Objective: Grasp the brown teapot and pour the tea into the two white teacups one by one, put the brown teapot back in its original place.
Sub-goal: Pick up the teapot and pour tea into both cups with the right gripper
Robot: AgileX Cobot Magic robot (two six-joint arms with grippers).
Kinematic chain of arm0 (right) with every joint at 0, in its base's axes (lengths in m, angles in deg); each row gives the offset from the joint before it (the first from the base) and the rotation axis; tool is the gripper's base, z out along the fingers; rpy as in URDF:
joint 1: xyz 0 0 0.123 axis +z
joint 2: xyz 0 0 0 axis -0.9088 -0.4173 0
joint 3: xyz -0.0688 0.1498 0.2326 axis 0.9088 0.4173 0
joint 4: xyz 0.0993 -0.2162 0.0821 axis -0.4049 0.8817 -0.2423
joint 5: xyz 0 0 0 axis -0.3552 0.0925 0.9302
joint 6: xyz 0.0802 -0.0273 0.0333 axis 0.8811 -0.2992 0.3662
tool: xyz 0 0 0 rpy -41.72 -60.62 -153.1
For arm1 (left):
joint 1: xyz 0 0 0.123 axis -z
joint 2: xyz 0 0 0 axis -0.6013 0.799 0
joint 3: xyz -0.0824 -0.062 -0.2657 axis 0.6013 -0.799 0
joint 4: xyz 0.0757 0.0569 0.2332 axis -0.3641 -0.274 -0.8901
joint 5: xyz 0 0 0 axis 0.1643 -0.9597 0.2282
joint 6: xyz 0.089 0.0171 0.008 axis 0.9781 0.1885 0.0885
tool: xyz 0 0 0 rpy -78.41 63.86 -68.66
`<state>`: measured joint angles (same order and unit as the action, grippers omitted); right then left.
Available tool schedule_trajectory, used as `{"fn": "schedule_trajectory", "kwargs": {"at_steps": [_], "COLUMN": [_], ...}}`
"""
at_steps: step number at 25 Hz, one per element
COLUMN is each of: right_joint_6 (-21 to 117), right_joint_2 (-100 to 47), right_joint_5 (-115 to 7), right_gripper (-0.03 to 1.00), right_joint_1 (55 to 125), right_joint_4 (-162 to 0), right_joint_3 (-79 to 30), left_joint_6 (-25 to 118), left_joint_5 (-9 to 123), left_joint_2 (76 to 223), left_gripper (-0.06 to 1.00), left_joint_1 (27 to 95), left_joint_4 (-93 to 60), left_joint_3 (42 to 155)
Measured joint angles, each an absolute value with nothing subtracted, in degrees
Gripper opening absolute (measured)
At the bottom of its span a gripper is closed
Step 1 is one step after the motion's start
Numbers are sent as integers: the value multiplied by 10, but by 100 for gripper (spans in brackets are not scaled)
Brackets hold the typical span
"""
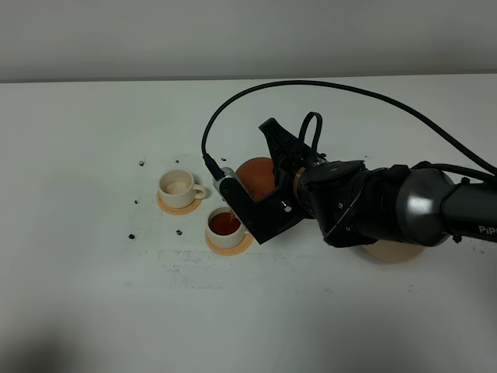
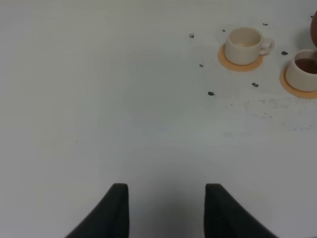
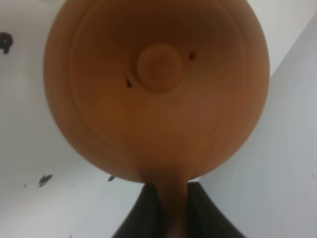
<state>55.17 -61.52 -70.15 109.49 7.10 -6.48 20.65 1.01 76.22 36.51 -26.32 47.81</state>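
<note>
My right gripper (image 1: pixel 275 183) is shut on the loop handle of the brown teapot (image 1: pixel 256 176). It holds the pot tilted, spout down over the nearer of the two white teacups (image 1: pixel 224 226), which has reddish tea in it. The farther teacup (image 1: pixel 177 186) looks pale inside. In the right wrist view the teapot (image 3: pixel 158 99) and its lid knob fill the picture, with the gripper (image 3: pixel 171 201) clamped on the handle. The left wrist view has both teacups (image 2: pixel 243 44) (image 2: pixel 303 70) far off. My left gripper (image 2: pixel 166 210) hangs over bare table, jaws apart and empty. The original place (image 1: pixel 392 253) is mostly hidden under the right arm.
Each cup stands on a small orange coaster (image 1: pixel 177 205) (image 1: pixel 230 244). Small dark specks (image 1: pixel 142 163) dot the white table (image 1: pixel 93 295) around the cups. A black cable (image 1: pixel 326 85) arcs over the right arm.
</note>
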Motion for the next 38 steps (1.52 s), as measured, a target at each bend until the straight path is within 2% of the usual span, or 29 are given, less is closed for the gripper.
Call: {"fn": "schedule_trajectory", "kwargs": {"at_steps": [23, 38], "right_joint_6": [554, 622], "right_joint_2": [-615, -615], "right_joint_5": [-703, -694], "right_gripper": [9, 9], "right_joint_1": [1095, 1095], "right_joint_4": [86, 38], "right_joint_3": [-65, -65], "left_joint_6": [206, 206], "left_joint_5": [10, 10], "left_joint_2": [762, 762], "left_gripper": [37, 37], "left_joint_1": [365, 365], "left_joint_4": [-263, -263], "left_joint_3": [478, 478]}}
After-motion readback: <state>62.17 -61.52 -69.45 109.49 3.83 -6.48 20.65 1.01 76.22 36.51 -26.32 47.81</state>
